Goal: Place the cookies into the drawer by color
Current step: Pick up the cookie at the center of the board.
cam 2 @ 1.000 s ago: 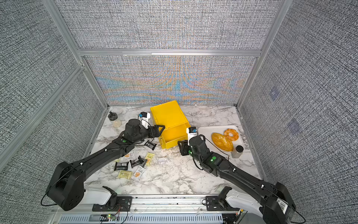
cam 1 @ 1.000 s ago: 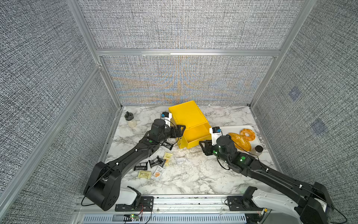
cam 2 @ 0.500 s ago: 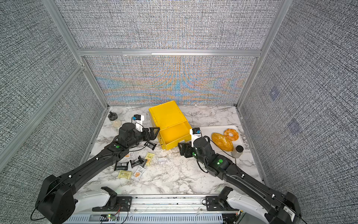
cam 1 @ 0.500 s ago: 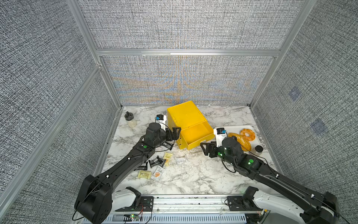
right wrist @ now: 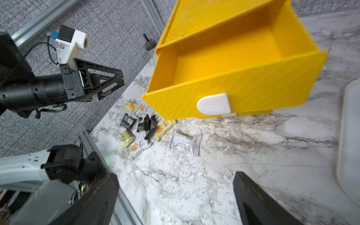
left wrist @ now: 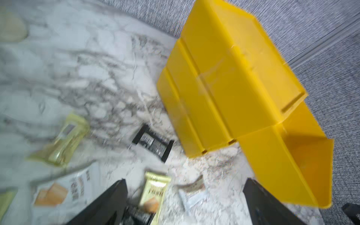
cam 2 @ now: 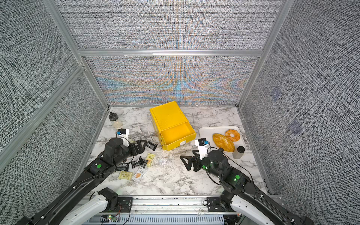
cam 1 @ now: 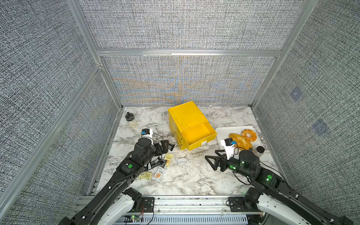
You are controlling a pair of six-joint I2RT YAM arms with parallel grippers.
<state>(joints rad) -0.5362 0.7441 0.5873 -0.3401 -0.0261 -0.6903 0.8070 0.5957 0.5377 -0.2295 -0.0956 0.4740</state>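
Drawer unit: the yellow box (cam 1: 186,116) is seen at the upper middle of the tabletop (cam 1: 194,181) in both top views, set at an angle.
Top drawer: the top drawer (cam 1: 200,136) is drawn out toward the lower right of the frame, with its white tab handle (cam 1: 204,142) on the front face; the two tiers beneath are seen flush with the box.
Cookies: the cookies (cam 1: 160,165) are scattered on the tabletop left of centre, below and left of the box.
Black: one black packet (cam 1: 171,147) is seen apart from the rest, between the left gripper (cam 1: 166,145) and the box's lower corner; others are bunched mid-scatter.
Pale yellow: one pale yellow packet (cam 1: 168,157) is seen at the scatter's upper edge, another at its lower left.
White: a white packet with an orange picture (cam 1: 160,173) is seen at the lower edge.
Left gripper: it is held over the scatter's upper edge, jaws spread, nothing grasped.
Right gripper: the right gripper (cam 1: 210,163) is seen right of centre, below the drawn-out drawer and clear of the handle, pointed left, jaws spread wide, nothing grasped.
Tray: a white tray (cam 1: 219,131) at the right carries a bread loaf (cam 1: 242,141) and a ring doughnut (cam 1: 249,134).
Bottle: a dark-capped bottle (cam 1: 131,120) is seen at the tabletop's upper left corner.
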